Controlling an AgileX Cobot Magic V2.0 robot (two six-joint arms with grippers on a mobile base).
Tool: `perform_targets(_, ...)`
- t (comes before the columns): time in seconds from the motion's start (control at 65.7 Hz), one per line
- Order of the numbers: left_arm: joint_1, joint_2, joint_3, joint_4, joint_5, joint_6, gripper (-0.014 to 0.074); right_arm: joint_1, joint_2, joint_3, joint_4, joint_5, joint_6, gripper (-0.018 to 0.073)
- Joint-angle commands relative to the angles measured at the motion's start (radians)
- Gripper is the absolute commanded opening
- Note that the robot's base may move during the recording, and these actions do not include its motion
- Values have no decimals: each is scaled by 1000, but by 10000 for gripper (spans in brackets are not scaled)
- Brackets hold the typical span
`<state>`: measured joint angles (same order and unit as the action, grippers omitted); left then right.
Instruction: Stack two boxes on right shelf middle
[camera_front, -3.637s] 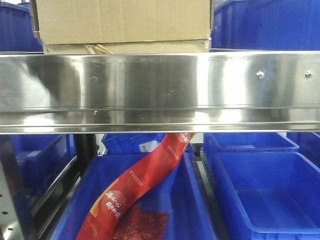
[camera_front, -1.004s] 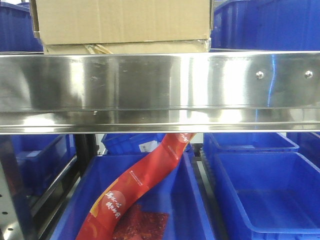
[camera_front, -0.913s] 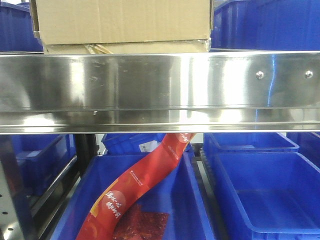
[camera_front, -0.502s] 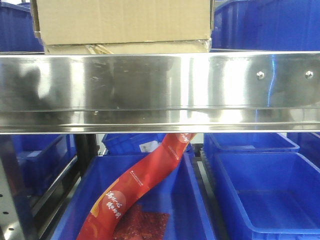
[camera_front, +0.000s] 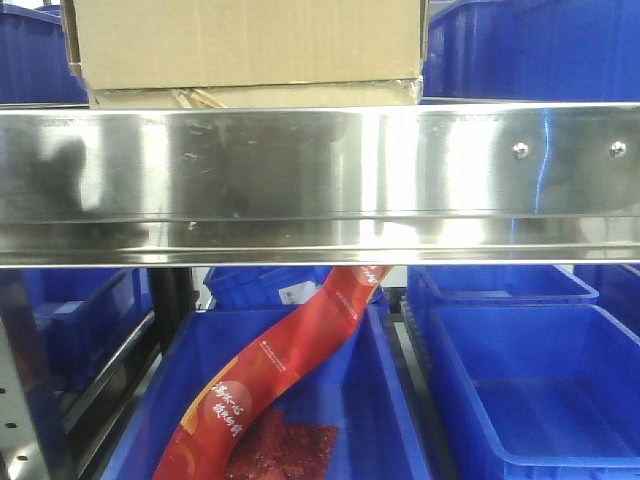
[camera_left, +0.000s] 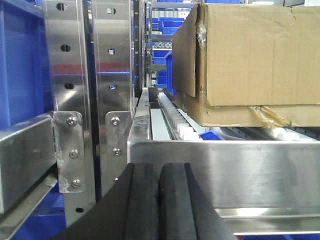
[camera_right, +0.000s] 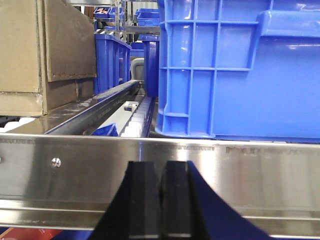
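The left gripper is sitting low in front of the shelf, level and pointing straight in at the front rail, its two black pads pressed together with nothing between them. The right gripper is holding the same pose farther along the rail, also closed and empty.

The taller box is resting on top of the flat box, and both are sitting on the shelf just behind the rail, above and to the right of the left gripper. The flat box's front edge is looking crumpled, with a yellowish tape scrap peeling at it. In the right wrist view the stack's side is showing at the left edge, and a blue bin is standing on the same level to the right. Between them a lane of white rollers is lying open, though how wide it is cannot be judged from this low angle.
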<state>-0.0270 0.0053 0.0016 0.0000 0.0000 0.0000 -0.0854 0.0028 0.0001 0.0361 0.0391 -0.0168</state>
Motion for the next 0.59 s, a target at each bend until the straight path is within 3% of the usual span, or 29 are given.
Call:
perform_targets(0.0, 5, -5, -2, 5, 8, -10, -111, -1, -3, 0, 6, -25, 0, -162)
perform_targets(0.578, 5, -5, -2, 5, 22, -10, -111, -1, -3, 0, 6, -25, 0, -162)
